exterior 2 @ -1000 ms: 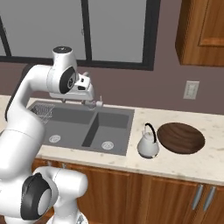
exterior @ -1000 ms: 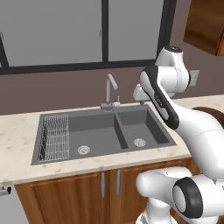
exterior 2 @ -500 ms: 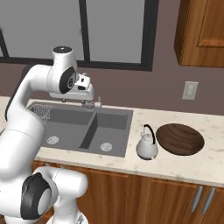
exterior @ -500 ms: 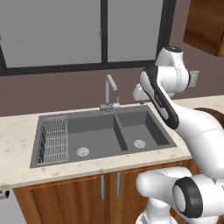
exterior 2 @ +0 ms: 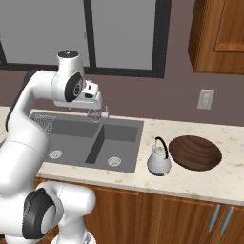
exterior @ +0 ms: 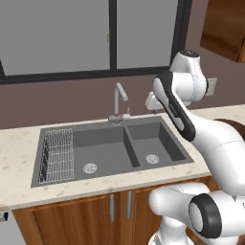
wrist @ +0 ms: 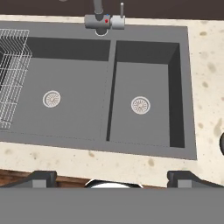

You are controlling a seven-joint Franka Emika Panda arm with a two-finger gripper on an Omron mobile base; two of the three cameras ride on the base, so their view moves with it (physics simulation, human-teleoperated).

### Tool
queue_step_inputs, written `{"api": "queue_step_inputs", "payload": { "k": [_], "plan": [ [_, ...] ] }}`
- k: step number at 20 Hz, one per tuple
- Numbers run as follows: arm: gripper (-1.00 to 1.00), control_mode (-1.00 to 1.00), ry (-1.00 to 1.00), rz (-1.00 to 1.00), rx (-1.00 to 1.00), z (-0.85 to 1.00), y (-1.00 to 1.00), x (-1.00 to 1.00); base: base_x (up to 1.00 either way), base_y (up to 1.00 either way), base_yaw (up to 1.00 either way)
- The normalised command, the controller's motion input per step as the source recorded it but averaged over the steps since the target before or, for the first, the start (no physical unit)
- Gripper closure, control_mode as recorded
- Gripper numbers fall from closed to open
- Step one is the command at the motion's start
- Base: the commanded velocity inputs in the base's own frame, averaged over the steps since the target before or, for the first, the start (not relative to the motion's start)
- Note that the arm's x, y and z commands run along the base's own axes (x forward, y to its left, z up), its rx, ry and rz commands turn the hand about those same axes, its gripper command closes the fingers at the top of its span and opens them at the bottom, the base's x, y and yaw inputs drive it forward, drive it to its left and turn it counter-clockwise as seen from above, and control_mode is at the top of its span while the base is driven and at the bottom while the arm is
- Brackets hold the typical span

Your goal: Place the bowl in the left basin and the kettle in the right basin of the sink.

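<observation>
The dark-grey sink [exterior 2: 136,127] lies in the counter with the wider left basin [exterior: 98,149] and the smaller right basin [exterior: 154,142]. To the right of the sink, the white kettle [exterior 2: 158,160] stands upright on the counter. The wide brown bowl [exterior 2: 195,152] rests just beyond it. My gripper [exterior 2: 96,106] hangs high over the sink's front edge, far from both. In the hand view my gripper [wrist: 112,177] is open and empty, looking down on the left basin [wrist: 65,103] and the right basin [wrist: 142,103].
A wire rack [exterior: 57,154] stands at the left end of the wide basin. Each basin has a round metal drain. A window and a dark wall rise behind the counter [exterior 2: 219,183]. Wooden cabinets hang at the upper right.
</observation>
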Motion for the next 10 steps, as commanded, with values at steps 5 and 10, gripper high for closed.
{"api": "queue_step_inputs", "payload": {
  "k": [5, 10],
  "plan": [
    [-1.0, -1.0, 0.0, 0.0, 0.0, 0.0, 0.0, 0.0, 0.0, 0.0, 0.0],
    [-1.0, -1.0, 0.0, 0.0, 0.0, -0.03, -0.16, 0.0, 0.0, 0.0, 0.0]
  ]
}}
